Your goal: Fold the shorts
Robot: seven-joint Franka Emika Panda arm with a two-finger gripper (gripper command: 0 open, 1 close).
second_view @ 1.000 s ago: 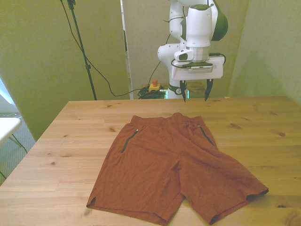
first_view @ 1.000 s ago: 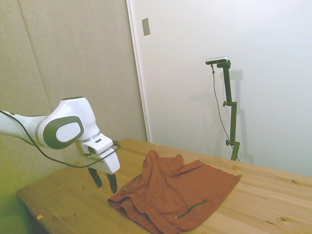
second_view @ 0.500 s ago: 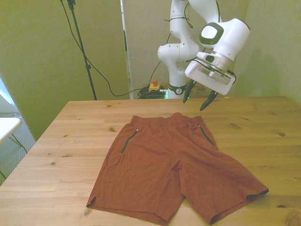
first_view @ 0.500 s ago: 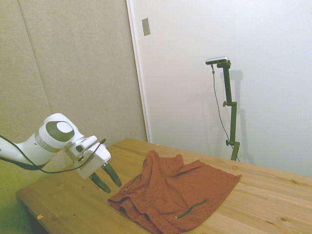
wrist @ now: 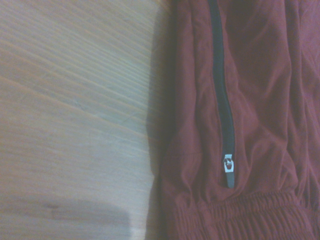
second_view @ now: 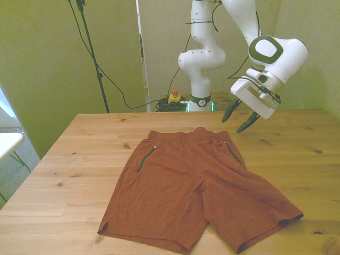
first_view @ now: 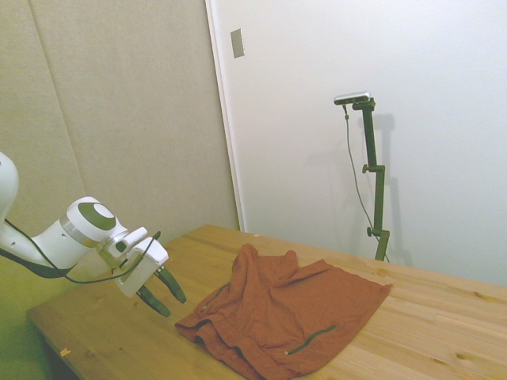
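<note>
The shorts lay spread flat on the wooden counter, waistband toward the robot. The claw hung tilted and released, grasping nothing, above the counter beside the waistband corner at the front view's right.

Wooden table, light pine planks with visible knots and grain, filling the lower half of the front view and the lower part of the side view; bare boards also fill one side of the wrist view. Lying directly on it: one pair of rust-orange shorts, spread flat at the centre of the front view, waistband toward the upper edge, two legs reaching toward the lower edge. Dark green pocket slits near each side of the waistband. In the side view the shorts sit lower centre, wrinkled, waistband end slightly rumpled. Wrist view: shorts with dark zipper and elastic waistband.
</note>
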